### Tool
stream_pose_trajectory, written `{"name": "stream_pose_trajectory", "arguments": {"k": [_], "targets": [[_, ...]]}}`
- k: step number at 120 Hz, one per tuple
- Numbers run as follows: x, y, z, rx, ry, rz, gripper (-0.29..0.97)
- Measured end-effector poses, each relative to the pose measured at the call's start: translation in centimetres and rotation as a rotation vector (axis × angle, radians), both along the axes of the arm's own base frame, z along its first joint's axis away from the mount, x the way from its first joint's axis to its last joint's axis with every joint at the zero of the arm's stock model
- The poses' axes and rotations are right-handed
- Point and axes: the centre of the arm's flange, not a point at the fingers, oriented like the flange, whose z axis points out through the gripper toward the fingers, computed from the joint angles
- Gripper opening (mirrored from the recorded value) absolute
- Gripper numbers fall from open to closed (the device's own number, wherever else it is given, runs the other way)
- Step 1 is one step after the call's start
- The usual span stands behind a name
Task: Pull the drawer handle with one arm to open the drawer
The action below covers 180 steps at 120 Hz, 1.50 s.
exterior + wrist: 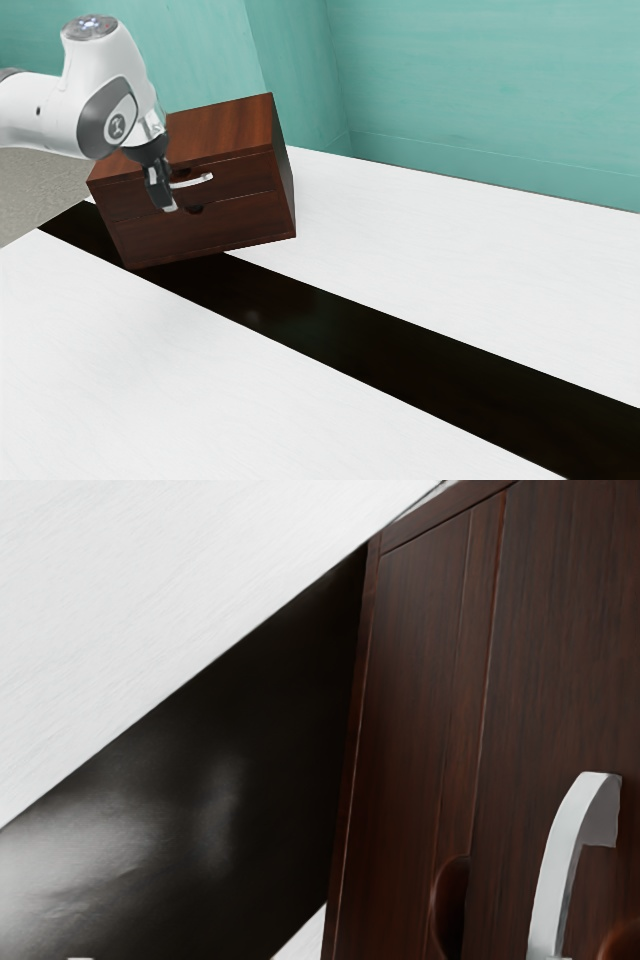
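Box (225, 125): dark red-brown wood with fine straight grain, smooth, with a soft satin sheen.
Drawer front (245, 172): the same dark wood and the same low sheen, with the grain running along its length.
Handle (575, 840): pale grey-white, smooth and matt; whether it is metal or plastic cannot be told.
Table (470, 250): white and matt, with a faint brushed, wood-like grain.
Black band (400, 355) across the table: smooth and glossy, with dim reflections.
Arm (50, 110): smooth, shiny white shell like plastic; the grey joint cap looks like dull metal.
Gripper (167, 200): black, matt.
Wall (480, 70): teal and matt, faintly streaked like paint.
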Motion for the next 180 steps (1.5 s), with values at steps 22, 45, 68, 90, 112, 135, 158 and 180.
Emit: {"name": "stream_pose_trajectory", "arguments": {"k": [22,45,68,90,112,135,158,180], "targets": [[1.2,0.5,-1.6,-0.009,-0.003,-0.038,0.56],[1.7,0.6,-1.5,0.003,-0.024,-0.064,0.56],[2.7,1.0,-2.1,0.005,-0.039,-0.085,0.56],[2.8,2.2,-3.4,-0.001,-0.036,-0.082,0.56],[2.9,2.5,-3.9,-0.002,-0.035,-0.088,0.56],[3.1,2.2,-3.1,0.008,-0.053,-0.1,0.56],[3.4,2.4,-3.9,0.004,-0.054,-0.109,0.56],[3.4,2.5,-4.3,0.003,-0.049,-0.112,0.55]]}}
